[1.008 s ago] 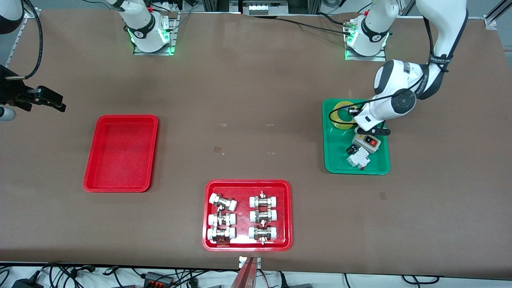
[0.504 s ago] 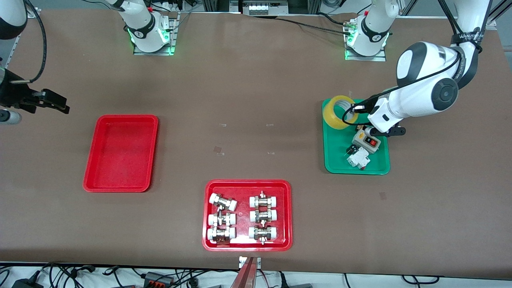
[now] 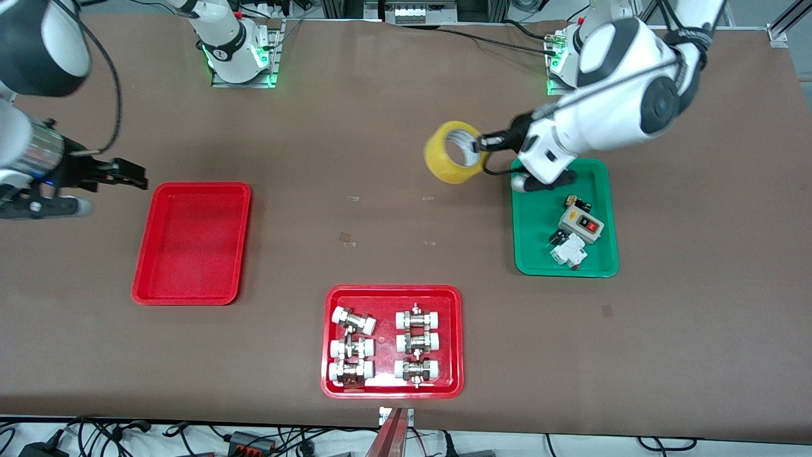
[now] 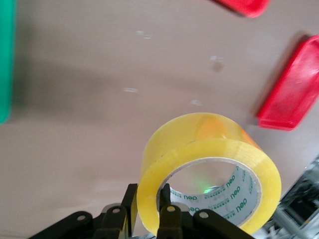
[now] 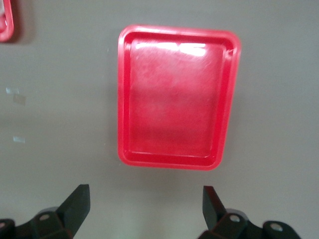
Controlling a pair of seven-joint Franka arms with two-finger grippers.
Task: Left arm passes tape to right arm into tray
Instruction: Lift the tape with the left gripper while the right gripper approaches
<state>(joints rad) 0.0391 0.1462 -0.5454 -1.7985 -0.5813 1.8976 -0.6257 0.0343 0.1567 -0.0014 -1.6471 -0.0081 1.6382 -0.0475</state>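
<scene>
My left gripper (image 3: 480, 147) is shut on the wall of the yellow tape roll (image 3: 452, 152) and holds it in the air over bare table, beside the green tray (image 3: 533, 260). In the left wrist view one finger is inside the roll (image 4: 209, 159) and one outside, at my left gripper (image 4: 147, 196). My right gripper (image 3: 130, 178) is open and empty, over the table just off the plain red tray (image 3: 190, 292) toward the right arm's end. The right wrist view shows the plain red tray (image 5: 124, 99) past my right gripper (image 5: 146, 199).
The green tray holds a grey switch box (image 3: 581, 223) and a white breaker (image 3: 568, 251). A red tray with metal pipe fittings (image 3: 393, 387) lies nearest the front camera, mid-table. Both arm bases stand along the table's edge farthest from the camera.
My left gripper lifted the tape out of the green tray and carried it toward the table's middle. My right gripper moved in toward the plain red tray.
</scene>
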